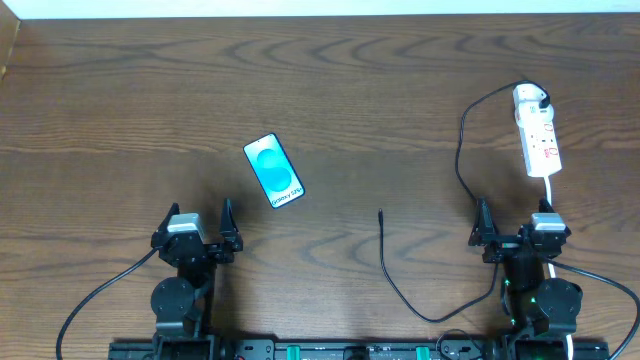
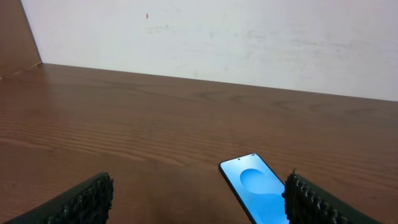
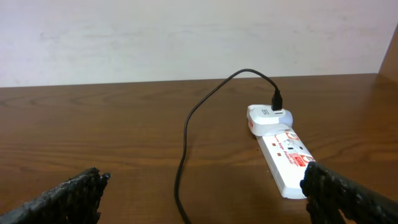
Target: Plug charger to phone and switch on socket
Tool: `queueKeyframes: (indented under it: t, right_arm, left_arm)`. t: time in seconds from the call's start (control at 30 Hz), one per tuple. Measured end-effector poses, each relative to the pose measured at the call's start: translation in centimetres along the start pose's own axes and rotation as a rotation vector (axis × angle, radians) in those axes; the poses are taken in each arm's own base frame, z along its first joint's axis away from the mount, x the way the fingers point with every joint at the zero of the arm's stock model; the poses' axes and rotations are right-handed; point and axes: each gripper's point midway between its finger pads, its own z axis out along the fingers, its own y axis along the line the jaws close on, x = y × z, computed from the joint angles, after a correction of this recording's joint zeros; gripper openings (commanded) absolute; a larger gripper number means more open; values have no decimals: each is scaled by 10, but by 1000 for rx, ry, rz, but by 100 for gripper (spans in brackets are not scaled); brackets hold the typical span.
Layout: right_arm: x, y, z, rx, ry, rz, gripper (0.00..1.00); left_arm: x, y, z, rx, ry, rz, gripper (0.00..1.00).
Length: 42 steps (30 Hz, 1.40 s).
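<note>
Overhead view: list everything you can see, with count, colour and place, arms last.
phone: one, blue-cyan screen, left of centre, ahead of the left arm.
charger: one, black cable, free tip at table centre, other end in the adapter.
adapter: one, white, at the socket's far end.
socket: one, white strip with red markings, far right, ahead of the right arm.
cord: one, white, from the socket's near end toward the right arm.
table: one, brown wood.
left arm: one, black, near edge, jaws open, empty.
right arm: one, black, near edge, jaws open, empty.

Even soft light, sharp frames
</note>
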Motion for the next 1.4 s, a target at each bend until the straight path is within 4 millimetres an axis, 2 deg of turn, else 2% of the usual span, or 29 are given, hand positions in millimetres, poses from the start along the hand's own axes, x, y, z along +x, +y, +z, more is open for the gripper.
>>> queueKeyframes:
  t: [1.17,1.4]
  right_arm:
    - [0,0,0,0,0,0,99]
    - [0,0,0,0,0,0,99]
  left_arm:
    - [0,-1,0,3,0,0,87]
    - [6,-2,-5,10,98,2,87]
